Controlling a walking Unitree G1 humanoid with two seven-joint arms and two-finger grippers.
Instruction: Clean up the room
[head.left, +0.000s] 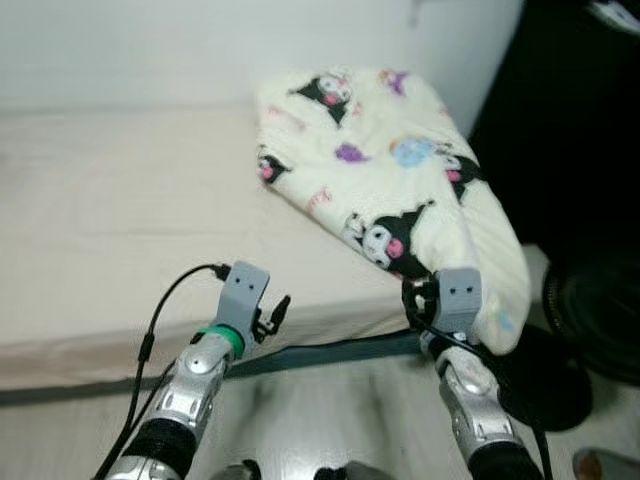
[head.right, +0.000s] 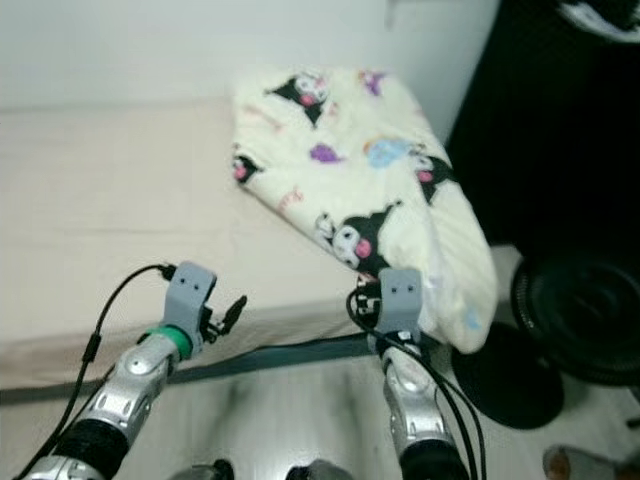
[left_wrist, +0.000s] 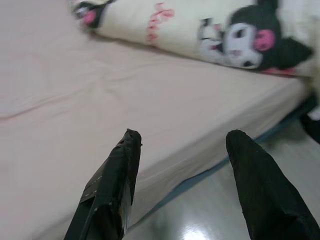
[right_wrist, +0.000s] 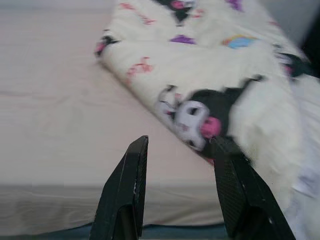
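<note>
A cream blanket (head.left: 390, 160) printed with black and pink cartoon figures lies bunched on the right end of the bed (head.left: 120, 220). One end of it hangs over the bed's front corner. My right gripper (right_wrist: 180, 142) stands open just in front of that hanging part, level with the bed edge and holding nothing. In the right wrist view the blanket (right_wrist: 210, 75) lies straight ahead of the fingers. My left gripper (left_wrist: 184, 137) is open too, held at the bed's front edge to the left of the blanket; it is also seen in the left eye view (head.left: 275, 312).
The bed has a plain beige sheet and stands against a white wall. A black fan (head.left: 600, 320) with a round base (head.left: 545, 385) stands on the pale floor to the right. Dark furniture (head.left: 580, 120) rises behind it. A slipper (head.left: 605, 465) lies at the lower right.
</note>
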